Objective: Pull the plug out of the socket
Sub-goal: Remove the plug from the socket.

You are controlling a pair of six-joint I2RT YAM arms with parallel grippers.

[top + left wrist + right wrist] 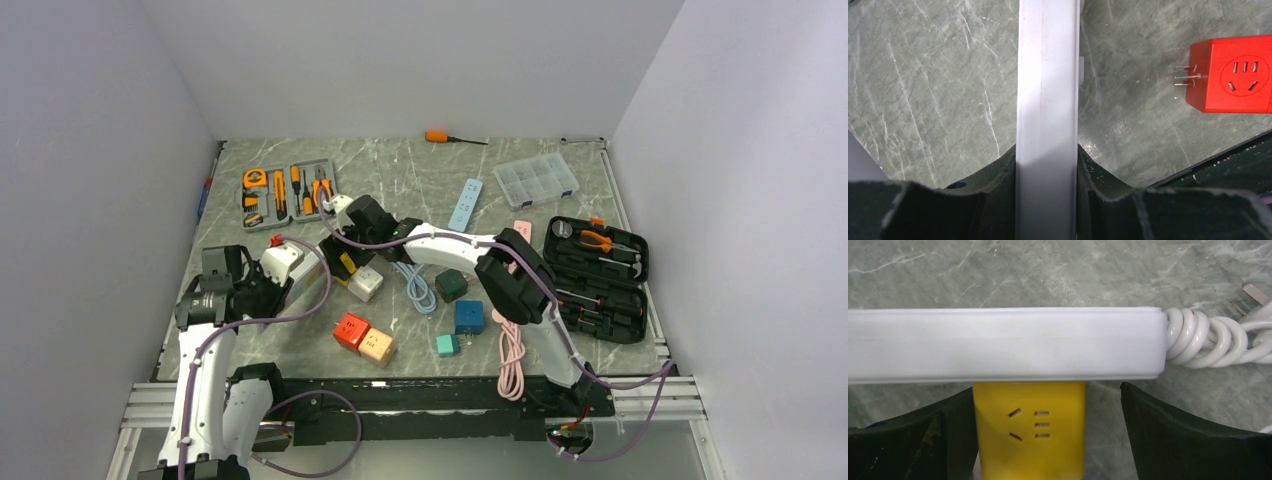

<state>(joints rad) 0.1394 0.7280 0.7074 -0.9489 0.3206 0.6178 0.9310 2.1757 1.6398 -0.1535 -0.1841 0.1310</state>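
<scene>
A white power strip (285, 262) lies at the table's left, with a yellow cube plug (346, 263) set into its side. My left gripper (262, 287) is shut on the strip; in the left wrist view the strip (1048, 75) runs straight up between both fingers of this gripper (1047, 150). My right gripper (340, 243) is open around the yellow plug (1028, 430). The left finger (948, 430) touches the plug and the right finger (1168, 430) stands apart from it. In the right wrist view the strip (998, 345) lies across the frame above the gripper (1044, 390), its coiled white cord (1198, 337) at the right.
A red cube adapter (351, 329) (1233, 75) and a peach one (377, 346) lie near the left arm. White (365, 285), green (451, 285), blue (469, 316) and teal (447, 344) cubes, a blue cable (420, 285) and a pink cable (512, 355) lie in the middle. A black tool case (597, 277) stands at the right.
</scene>
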